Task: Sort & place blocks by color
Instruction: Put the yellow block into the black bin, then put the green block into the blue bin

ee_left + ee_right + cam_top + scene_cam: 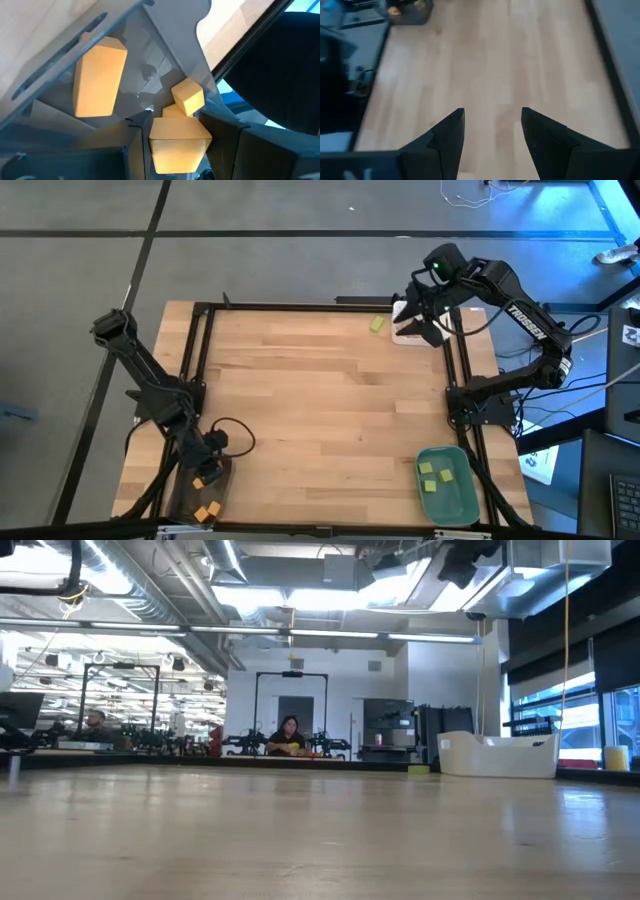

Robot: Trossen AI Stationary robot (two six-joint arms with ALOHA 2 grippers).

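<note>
from above, my left gripper (pixel 210 472) hangs over the grey tray (pixel 190 502) at the table's (pixel 320 410) near left corner, with three orange blocks (pixel 206 512) lying in that tray. my right gripper (pixel 428 320) sits by the white tray (pixel 405 332) at the far right corner; one light green block (pixel 377 324) lies on the wood just beside that tray. three more green blocks (pixel 436 475) lie in the green tray (pixel 447 485) at the near right corner.

the low view shows the white tray (pixel 497 755) on the far side of the table.

my left wrist view: my fingers are closed on an orange block (pixel 179 142) over the grey tray (pixel 150 60); others (pixel 99 75) lie in it.

my right wrist view: my fingers (pixel 447 135) stand apart, holding nothing, above bare wood.
</note>
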